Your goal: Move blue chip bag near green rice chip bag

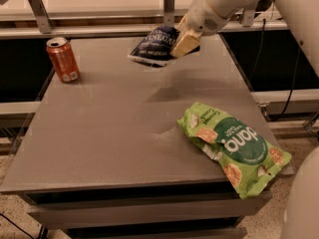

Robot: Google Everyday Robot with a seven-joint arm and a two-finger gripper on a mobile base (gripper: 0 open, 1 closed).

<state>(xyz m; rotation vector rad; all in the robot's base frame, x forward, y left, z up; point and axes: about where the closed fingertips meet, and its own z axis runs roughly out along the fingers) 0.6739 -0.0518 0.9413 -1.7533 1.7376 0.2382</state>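
Where items rest: table (109, 133), grey flat top with shelves below, filling the middle of the view.
Arm: white arm (224, 4), entering from the upper right and reaching over the far part of the table.
Green rice chip bag (230, 146): lying flat at the near right corner, logo face up, its lower end past the table edge.
Blue chip bag (153, 45): held in the air over the far centre of the table, tilted, its shadow on the surface below; well apart from the green rice chip bag.
Gripper (182, 45): at the right end of the blue chip bag, clamped on it, with a tan finger pad (186, 42) pressed against the foil.
Soda can (63, 59): orange-red, upright, at the far left of the table.
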